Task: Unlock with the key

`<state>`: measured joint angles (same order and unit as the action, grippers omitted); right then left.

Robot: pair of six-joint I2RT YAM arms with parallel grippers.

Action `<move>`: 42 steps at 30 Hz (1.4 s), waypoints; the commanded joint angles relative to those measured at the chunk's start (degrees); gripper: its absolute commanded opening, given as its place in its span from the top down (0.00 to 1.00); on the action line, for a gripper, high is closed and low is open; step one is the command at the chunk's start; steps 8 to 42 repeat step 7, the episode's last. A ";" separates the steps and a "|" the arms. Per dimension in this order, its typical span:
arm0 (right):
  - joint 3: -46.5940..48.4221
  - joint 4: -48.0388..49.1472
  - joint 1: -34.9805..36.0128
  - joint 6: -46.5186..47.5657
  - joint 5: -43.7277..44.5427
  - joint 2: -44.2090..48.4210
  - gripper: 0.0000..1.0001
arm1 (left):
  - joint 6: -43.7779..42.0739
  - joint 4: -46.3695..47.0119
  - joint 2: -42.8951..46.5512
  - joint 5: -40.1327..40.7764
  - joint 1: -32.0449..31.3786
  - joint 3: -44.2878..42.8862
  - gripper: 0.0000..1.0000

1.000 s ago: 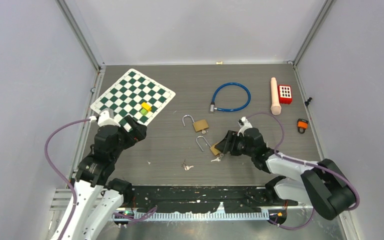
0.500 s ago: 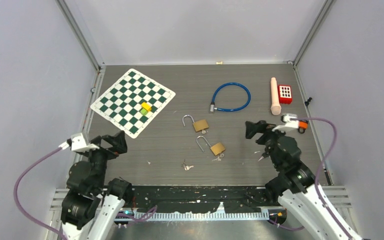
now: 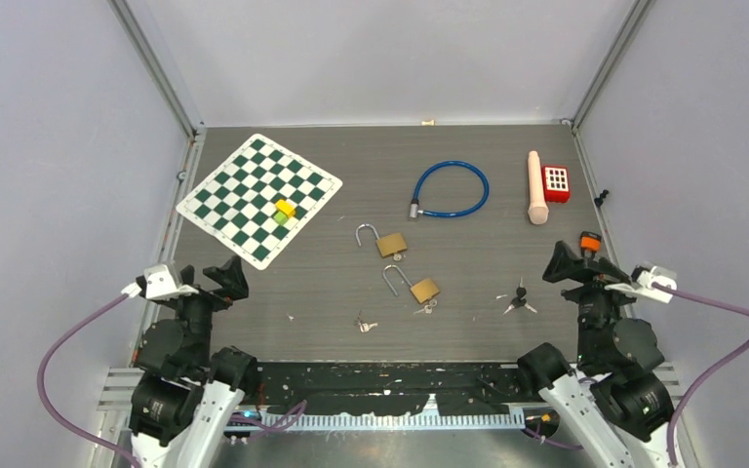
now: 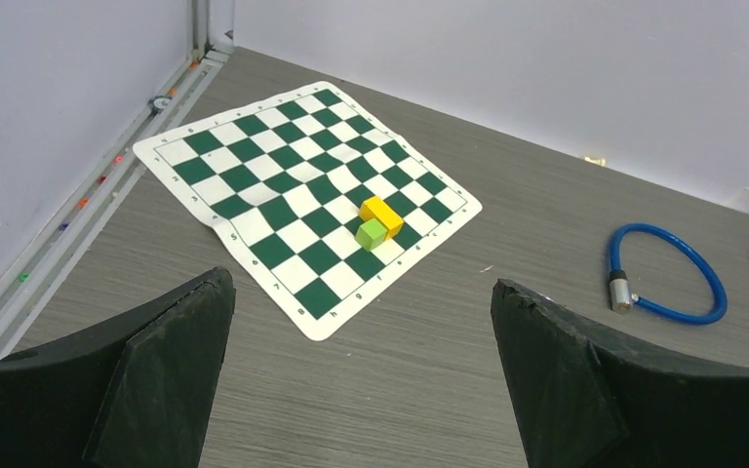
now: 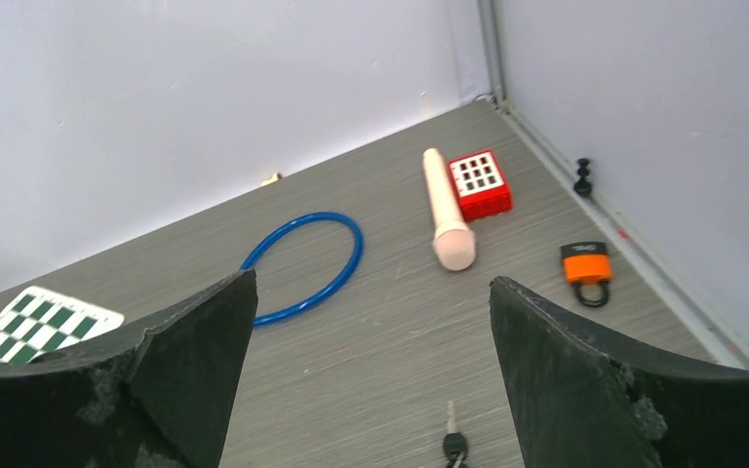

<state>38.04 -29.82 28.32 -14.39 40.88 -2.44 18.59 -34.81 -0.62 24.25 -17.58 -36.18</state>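
Top external: I look down from above and behind the near edge, with the whole table (image 3: 488, 263) in frame.
Left wrist: low at the near left, I face the far wall (image 4: 497, 58) over the chessboard (image 4: 302, 195).
Right wrist: low at the near right, I face the far right corner.
Shared: both wrist views catch the blue cable lock (image 4: 622, 291); the top view covers both.

no legible text, no readable labels

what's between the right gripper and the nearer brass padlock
A bunch of black-headed keys lies between the right gripper and that padlock; the rest is bare, as the top view shows.
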 commanded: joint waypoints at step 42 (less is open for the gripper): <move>-2.21 0.25 -0.14 6.87 8.13 9.71 0.04 | -0.75 3.74 11.46 0.00 0.27 1.68 0.00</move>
